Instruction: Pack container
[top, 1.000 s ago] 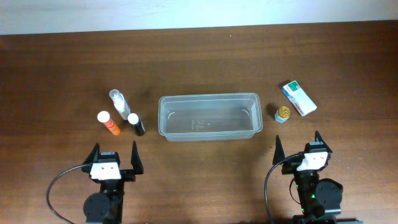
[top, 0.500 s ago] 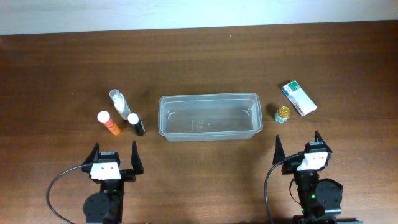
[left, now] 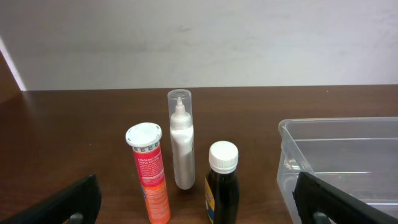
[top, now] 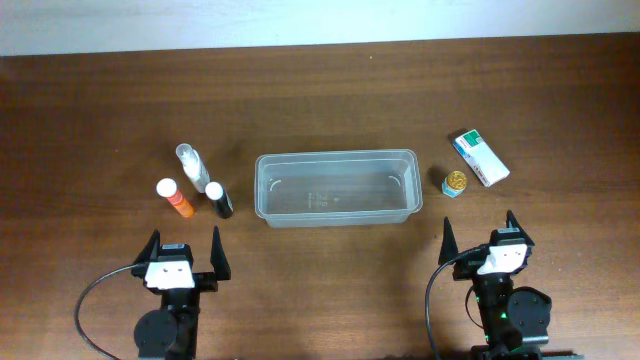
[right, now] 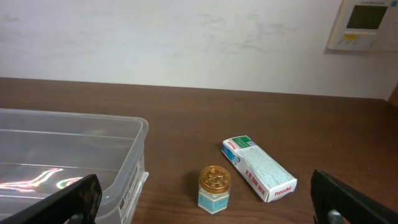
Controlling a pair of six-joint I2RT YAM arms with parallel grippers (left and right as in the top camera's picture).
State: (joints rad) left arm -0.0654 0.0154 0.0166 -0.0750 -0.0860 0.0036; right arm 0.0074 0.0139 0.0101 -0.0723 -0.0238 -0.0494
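**Tub at mid-table, both grippers wide and empty**

The container (top: 335, 188), a clear plastic tub with rounded corners and a rim, sat at the middle of the wooden table (top: 100, 110), its long sides running left to right. Nothing lay inside it; only its bare, glossy floor showed through.

To its left stood three small items close together, all upright in the left wrist view. A slim clear spray bottle (top: 192, 166) was the farthest of them. An orange tube with a white cap (top: 174, 196) stood at the near left of the group. A dark bottle with a white cap (top: 218, 198) stood at its near right and was the one closest to the tub. None of the three touched the tub.

To the tub's right, just beside its right end, stood a small jar with a gold lid (top: 455, 183). A little farther and further right lay a white-and-green box (top: 480, 158), flat on the table and turned at an angle, near the jar but apart from it.

At the near edge, the left gripper (top: 185, 240) sat just nearer than the three bottles, its jaws spread wide with nothing between them. The right gripper (top: 479, 225) sat just nearer than the jar, jaws likewise spread wide and empty. Both were well clear of the tub.

Beyond the table's far edge rose a pale wall (top: 300, 20), and the right wrist view showed a wall panel (right: 367, 23) with a small display at its upper right.
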